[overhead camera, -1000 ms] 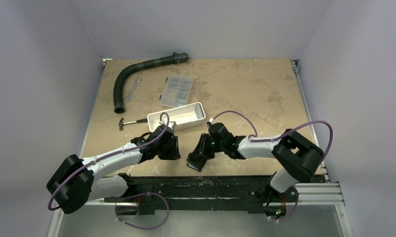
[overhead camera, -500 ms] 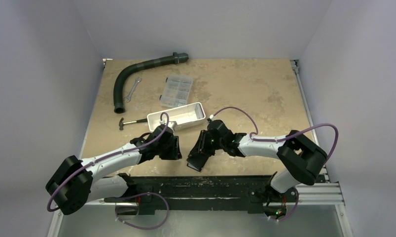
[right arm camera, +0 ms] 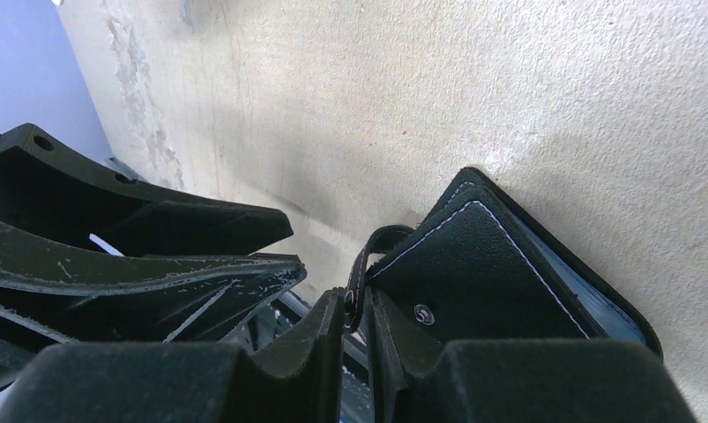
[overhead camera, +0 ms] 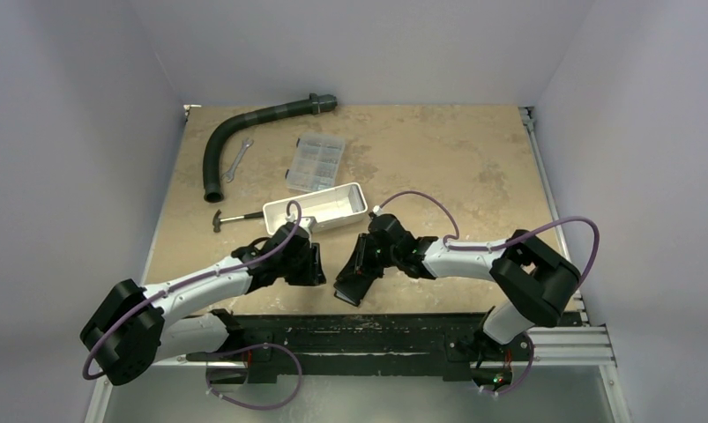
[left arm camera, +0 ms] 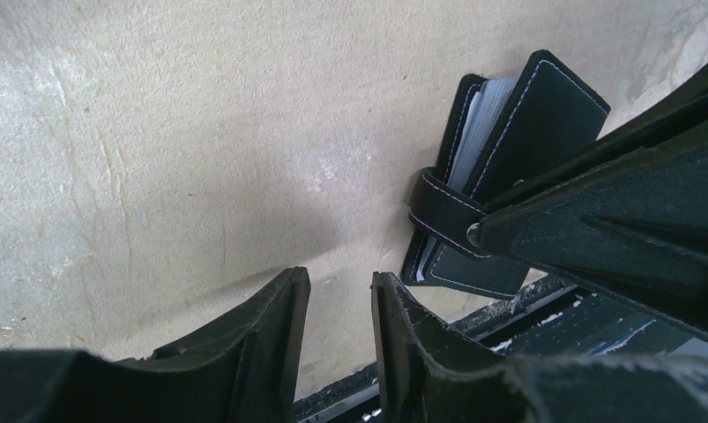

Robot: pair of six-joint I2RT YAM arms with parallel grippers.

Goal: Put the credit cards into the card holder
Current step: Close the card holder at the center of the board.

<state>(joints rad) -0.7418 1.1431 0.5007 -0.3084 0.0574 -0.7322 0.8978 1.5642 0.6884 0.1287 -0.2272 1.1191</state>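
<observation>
Seen from above, the two arms are reaching toward each other over the near edge of the table (overhead camera: pixel 438 159). Their black fingers are blending with the black case there, so the grip is hard to read from this camera. It alone is showing the things farther back: the white tray (overhead camera: pixel 341 204), the clear box (overhead camera: pixel 315 163), the hammer (overhead camera: pixel 231 218), the wrench (overhead camera: pixel 237 160) and the curved hose (overhead camera: pixel 244 130), with the tray right by the left gripper.

The right wrist camera is showing the grip plainly. The right gripper (right arm camera: pixel 354 304) is pinching the strap (right arm camera: pixel 372 251) of the card holder (right arm camera: pixel 500 273), with its fingers pressed nearly together around that thin band. The holder is hanging tilted just beyond the fingertips, its snap (right arm camera: pixel 423 311) facing the camera. Whether its far corner is touching the table cannot be told.

The left wrist camera is showing the other side. The holder's two covers are gaping slightly, and pale bluish-grey edges (left arm camera: pixel 484 119) are lying between them. Whether these are cards or the lining cannot be told. The left gripper (left arm camera: pixel 339 291) is hovering just beside the holder. Its fingers are parted by a narrow gap and are holding nothing, with bare table showing between them.
</observation>
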